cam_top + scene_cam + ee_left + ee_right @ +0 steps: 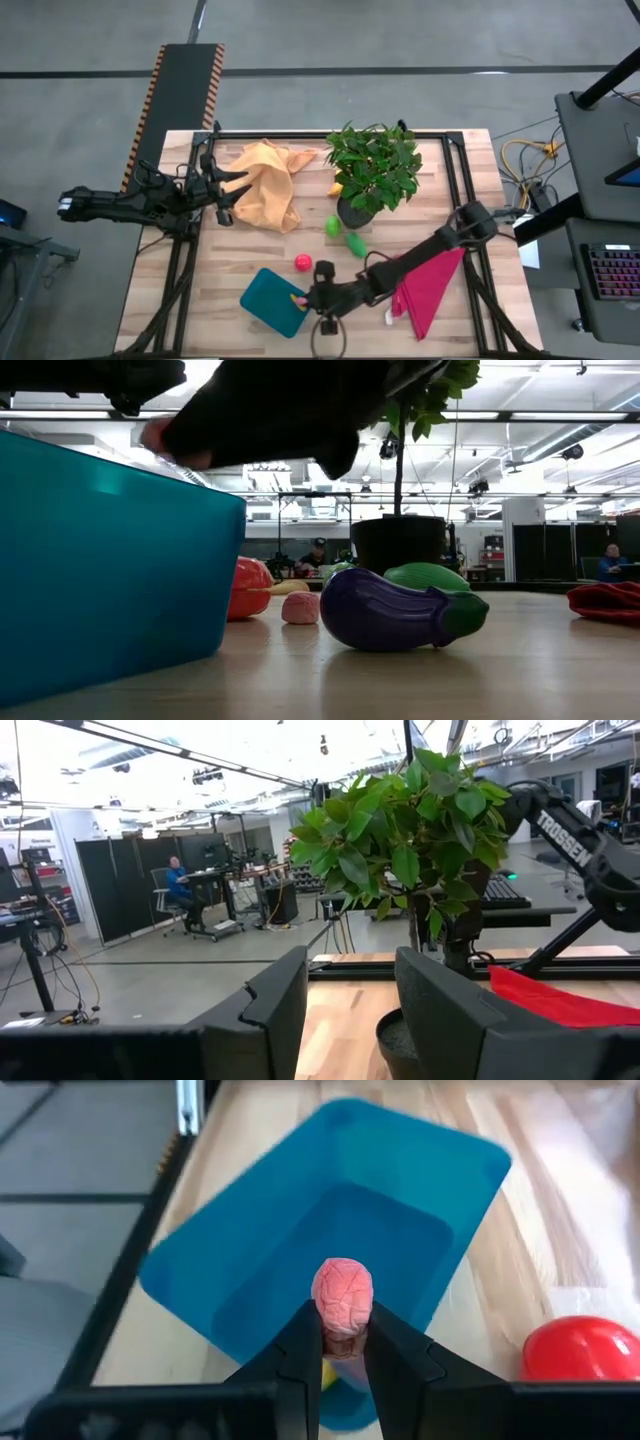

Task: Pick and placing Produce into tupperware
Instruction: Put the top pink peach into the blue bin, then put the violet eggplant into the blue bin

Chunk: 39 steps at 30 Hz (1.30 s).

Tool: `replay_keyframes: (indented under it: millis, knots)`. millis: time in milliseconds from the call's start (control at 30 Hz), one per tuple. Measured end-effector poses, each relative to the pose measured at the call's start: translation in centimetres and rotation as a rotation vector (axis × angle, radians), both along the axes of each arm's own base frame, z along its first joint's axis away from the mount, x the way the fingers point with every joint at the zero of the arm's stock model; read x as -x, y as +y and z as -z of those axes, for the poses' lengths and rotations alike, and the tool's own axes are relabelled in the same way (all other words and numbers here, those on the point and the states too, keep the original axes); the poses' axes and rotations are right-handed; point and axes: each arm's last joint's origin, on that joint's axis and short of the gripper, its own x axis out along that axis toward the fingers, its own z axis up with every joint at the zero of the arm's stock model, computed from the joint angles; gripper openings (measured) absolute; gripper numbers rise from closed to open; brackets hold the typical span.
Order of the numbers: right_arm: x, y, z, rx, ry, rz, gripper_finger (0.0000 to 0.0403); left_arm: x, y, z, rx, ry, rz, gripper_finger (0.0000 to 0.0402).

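Observation:
The teal tupperware (268, 300) (330, 1230) (100, 560) sits near the table's near edge. My right gripper (306, 296) (342, 1342) hangs over the tub's right part, shut on a pink wrinkled produce piece (342, 1293). A red piece (303, 262) (580, 1350) and two green pieces (333, 226) (355, 243) lie on the table. The low view shows a purple eggplant (400, 610), a small pink piece (300, 607) and a red one (250, 588) lying on the wood. My left gripper (225, 195) (350, 1010) waits open at the table's left by the orange-yellow cloth (265, 185). My right gripper pinches the pink piece by its lower part (342, 1330) between the two fingertips. The rounded upper part stands out beyond the fingertips. The fingers slant down from the table's right side. The piece is lifted clear, above the open tub.
A potted leafy plant (375, 170) (400, 830) stands at the table's far middle. A magenta cloth (430, 285) lies under the right arm at the near right. Bare wood shows left of the tub. A person sits in the room beyond (178, 885).

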Motion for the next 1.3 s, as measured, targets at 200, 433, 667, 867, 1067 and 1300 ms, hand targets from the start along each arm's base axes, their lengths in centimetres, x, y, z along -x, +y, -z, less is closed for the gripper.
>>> replay_keyframes:
  millis: [200,433,667,867,1067,1300]
  knots:
    - [-1.0,0.6,-0.5,0.025,0.069,0.006,0.0056,0.0,0.0,0.0,0.000,0.001,0.000,0.0140]
    - [-1.0,0.6,-0.9,0.030,0.078,0.007,0.0056,0.0,0.0,0.0,0.000,0.001,0.000,0.0140]
    - [-0.9,0.5,-0.7,0.028,0.102,0.015,0.0069,0.0,0.0,0.0,0.000,0.002,0.000,0.0140]
    - [-0.9,0.4,-0.7,0.028,0.106,0.021,0.0097,0.0,0.0,0.0,0.000,0.002,0.000,0.0140]
    - [-0.9,0.2,-0.6,0.033,0.112,0.025,0.0111,0.0,0.0,0.0,0.000,0.002,0.000,0.0140]
    - [-0.9,-0.1,-1.1,0.061,0.103,0.013,0.0110,0.0,0.0,0.0,0.000,0.002,0.000,0.0140]
